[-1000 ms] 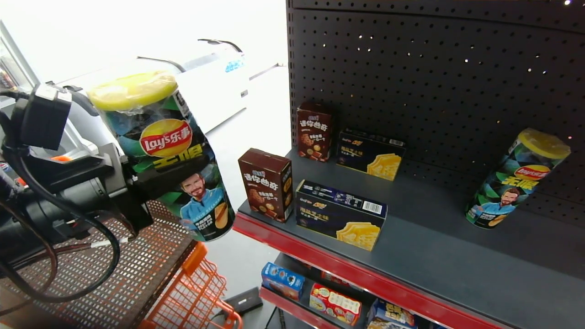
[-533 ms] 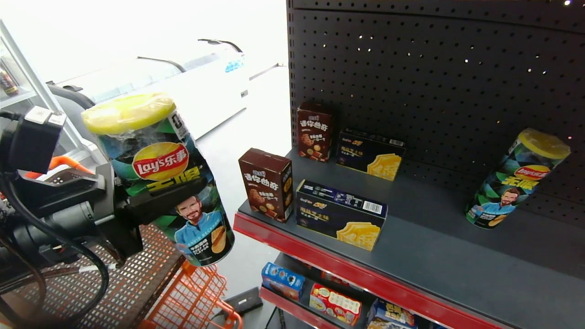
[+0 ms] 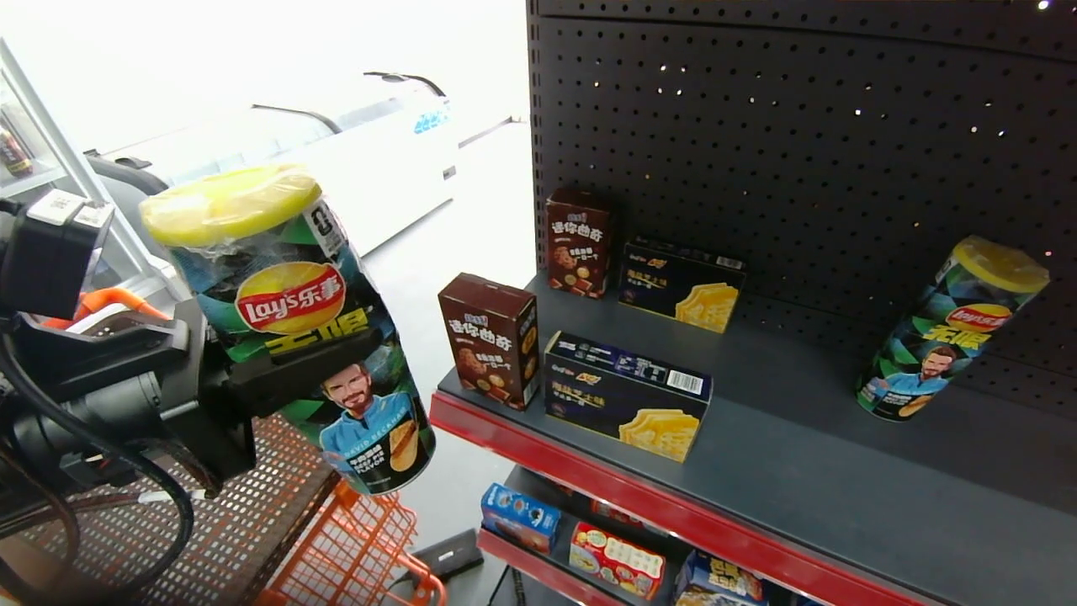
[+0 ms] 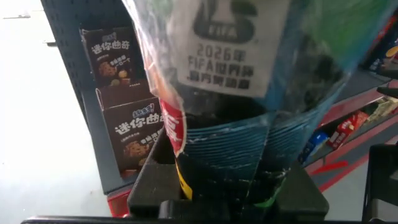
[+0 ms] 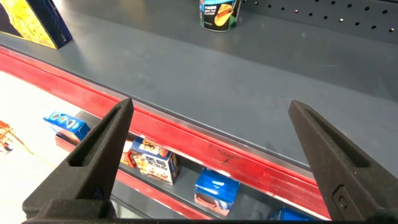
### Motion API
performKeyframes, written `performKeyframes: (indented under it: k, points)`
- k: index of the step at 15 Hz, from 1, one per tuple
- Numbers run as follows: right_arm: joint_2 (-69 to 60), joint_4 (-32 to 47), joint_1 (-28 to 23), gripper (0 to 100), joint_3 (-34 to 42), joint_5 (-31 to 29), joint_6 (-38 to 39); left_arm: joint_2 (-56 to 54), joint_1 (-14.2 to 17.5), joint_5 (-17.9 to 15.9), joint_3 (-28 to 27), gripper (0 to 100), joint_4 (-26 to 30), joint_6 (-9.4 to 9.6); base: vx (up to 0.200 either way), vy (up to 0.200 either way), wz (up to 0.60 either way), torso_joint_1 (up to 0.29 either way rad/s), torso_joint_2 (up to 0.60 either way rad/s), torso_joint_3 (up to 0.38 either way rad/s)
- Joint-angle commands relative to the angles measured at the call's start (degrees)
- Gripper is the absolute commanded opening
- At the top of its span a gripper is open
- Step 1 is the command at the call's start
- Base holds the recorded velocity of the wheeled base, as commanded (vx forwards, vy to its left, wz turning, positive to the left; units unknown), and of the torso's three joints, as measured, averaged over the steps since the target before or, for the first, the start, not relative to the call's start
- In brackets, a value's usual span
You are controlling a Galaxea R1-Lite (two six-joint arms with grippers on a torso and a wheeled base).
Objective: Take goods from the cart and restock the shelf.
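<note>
LEFT END OF THE SNACK AISLE: My left claw (image 3: pixel 310 358) is clamped across the middle of a tall chip can (image 3: pixel 282 269). The can has its yellow lid up and its body tilted, and I hold it in the air above the orange mesh cart (image 3: pixel 278 497), just off the left end of the shelf (image 3: pixel 799 471). My right claw (image 5: pixel 210 102) hangs spread wide and holds nothing, out over the shelf's red front lip (image 5: pixel 205 134).

The hazards, as I judge them, begin with the grip. The can wears loose, glossy film, and I hold it at one narrow band, so it could pivot or slide between my fingers on the way across. The nearest shelf corner is crowded. A brown cookie box (image 3: pixel 492 337) stands at the very edge beside a blue box (image 3: pixel 627 396), and a low swing could knock either to the floor. The open deck lies further right, toward a second can (image 3: pixel 951 332) near the back panel. Set down at this tilt, mine could land on its rim and topple.
</note>
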Motion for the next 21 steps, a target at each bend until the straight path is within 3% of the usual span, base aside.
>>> performKeyframes:
  k: [1,9,21]
  points:
    - [0.0,0.0,0.0,100,0.0,-0.1,0.0,0.2,0.0,0.0,0.0,0,0.0,-0.01,0.000,0.000,-0.60,0.002,0.00,0.007]
    - [0.0,0.0,0.0,100,0.0,0.0,0.0,0.5,0.0,0.0,-0.5,0,0.0,-0.01,0.000,0.000,-0.60,0.005,0.00,0.001]
    - [0.0,0.0,0.0,100,0.0,0.0,0.1,0.5,0.5,0.1,-0.3,0,0.0,-0.10,0.000,0.000,0.00,0.000,0.00,0.000]
